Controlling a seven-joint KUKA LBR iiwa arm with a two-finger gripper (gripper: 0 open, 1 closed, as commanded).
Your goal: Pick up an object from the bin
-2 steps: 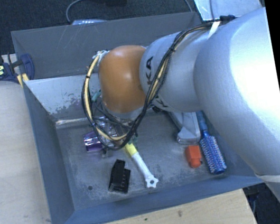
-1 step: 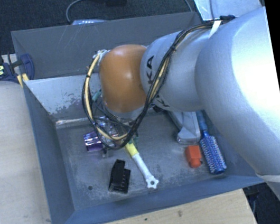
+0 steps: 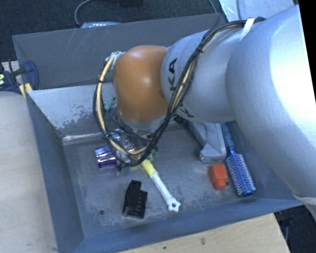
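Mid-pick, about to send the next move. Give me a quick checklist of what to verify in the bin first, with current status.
1. Gripper low inside the bin, back left of its floor: ok.
2. Nearest thing known: a purple object just left of the gripper: ok.
3. Anything held: cannot tell; cables and orange cover hide it.
4. Yellow-ended white tool has its tip right by the gripper and could get nudged: not ok.
5. Black block, orange piece and blue brush lie apart from the gripper: ok.
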